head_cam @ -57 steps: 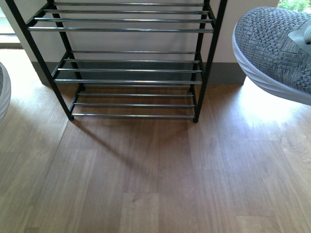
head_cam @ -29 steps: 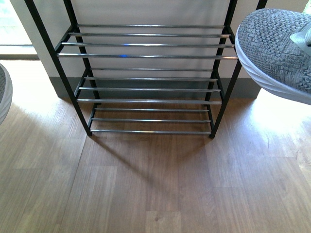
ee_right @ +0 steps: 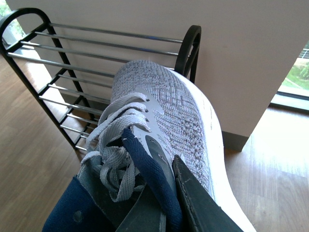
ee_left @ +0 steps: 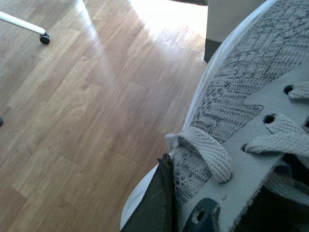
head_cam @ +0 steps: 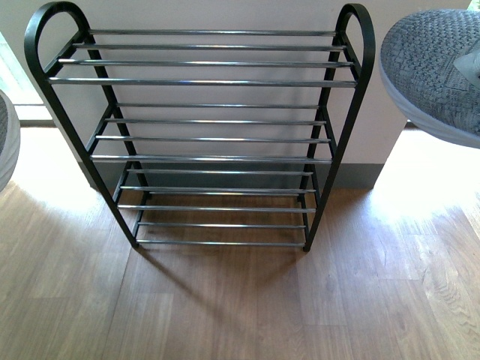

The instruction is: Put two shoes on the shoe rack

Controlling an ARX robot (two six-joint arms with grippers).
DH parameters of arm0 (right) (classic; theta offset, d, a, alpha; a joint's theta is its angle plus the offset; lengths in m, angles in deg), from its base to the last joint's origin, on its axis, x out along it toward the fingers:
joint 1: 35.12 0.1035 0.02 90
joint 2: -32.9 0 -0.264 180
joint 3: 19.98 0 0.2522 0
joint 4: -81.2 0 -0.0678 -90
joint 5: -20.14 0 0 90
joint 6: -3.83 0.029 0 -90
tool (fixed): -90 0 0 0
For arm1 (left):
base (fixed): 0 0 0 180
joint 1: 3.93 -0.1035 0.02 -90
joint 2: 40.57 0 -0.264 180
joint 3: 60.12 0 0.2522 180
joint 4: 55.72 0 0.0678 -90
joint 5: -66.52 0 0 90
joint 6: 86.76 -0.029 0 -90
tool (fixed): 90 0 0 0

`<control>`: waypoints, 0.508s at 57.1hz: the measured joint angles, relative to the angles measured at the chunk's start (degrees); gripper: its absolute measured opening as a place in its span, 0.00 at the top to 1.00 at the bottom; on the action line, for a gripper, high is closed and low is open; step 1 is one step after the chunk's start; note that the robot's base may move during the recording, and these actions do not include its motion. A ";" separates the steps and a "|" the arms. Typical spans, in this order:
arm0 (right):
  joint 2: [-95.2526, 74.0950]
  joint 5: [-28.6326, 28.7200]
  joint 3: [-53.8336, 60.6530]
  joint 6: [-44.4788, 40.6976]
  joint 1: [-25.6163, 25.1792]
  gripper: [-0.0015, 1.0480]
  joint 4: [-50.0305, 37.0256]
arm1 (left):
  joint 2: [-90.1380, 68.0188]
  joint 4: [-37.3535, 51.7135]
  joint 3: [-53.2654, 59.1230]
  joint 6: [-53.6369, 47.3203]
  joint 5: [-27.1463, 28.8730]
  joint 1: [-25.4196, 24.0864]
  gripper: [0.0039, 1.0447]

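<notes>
Both shoes are up in the air, neither on a tier yet. The right sneaker (head_cam: 439, 75) hangs to the right of the shoe rack (head_cam: 202, 81), roughly level with its top shelf. The right gripper (ee_right: 164, 208) is clamped on the navy collar beside the tongue. The left sneaker (head_cam: 6, 142) shows only as a sliver at the left edge of the front view, left of the rack at about mid height. The left gripper (ee_left: 178, 212) is pinched on its lace-side edge, one dark finger outside the upper. To do this well, bring each shoe inward past the arched side ends, sole level and spanning several chrome bars. Lower until the sole bears on the bars, and only then let go. Likely snags: the right arch sits between the right sneaker and the shelf, and a tilted toe could dip between the thin bars. The two arms also converge on one narrow rack, so go one at a time. The wall (head_cam: 225, 15) is close behind. A caster leg (ee_left: 44, 37) stands on the wood floor (head_cam: 225, 315), well apart from everything.
</notes>
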 joint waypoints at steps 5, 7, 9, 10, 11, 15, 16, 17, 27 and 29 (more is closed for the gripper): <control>0.00 -0.24 0.00 0.00 -0.04 0.99 0.00 | 0.00 0.02 0.00 0.00 0.35 -0.02 0.99; 0.00 -0.17 0.00 0.00 -0.04 0.99 0.00 | 0.00 0.02 0.00 0.00 0.33 -0.02 0.99; 0.00 0.00 0.00 0.00 -0.02 0.99 0.00 | 0.00 0.02 0.00 0.00 0.28 -0.02 0.99; -0.02 0.13 0.00 0.00 -0.02 0.99 0.00 | 0.00 0.02 0.00 0.00 0.31 -0.02 0.99; -0.02 0.17 0.00 0.00 -0.02 0.99 0.00 | 0.00 0.02 0.00 0.00 0.26 -0.02 0.99; -0.28 3.26 0.24 0.44 -0.20 0.99 -1.46 | 0.00 0.02 0.00 0.00 0.31 -0.02 0.99; -0.50 5.77 0.44 0.76 -0.24 0.99 -3.06 | 0.00 0.02 0.00 0.00 0.31 -0.04 0.99; -0.59 6.34 0.46 0.85 -0.22 0.99 -3.45 | 0.00 0.02 0.00 0.00 0.31 -0.09 0.99; -8.66 3.28 -6.75 9.29 8.02 0.99 -7.69 | 0.00 0.02 0.00 0.00 0.13 -0.07 0.99; -10.73 1.57 -8.68 10.73 9.70 0.99 -8.02 | 0.00 0.00 0.00 0.00 0.13 -0.09 0.99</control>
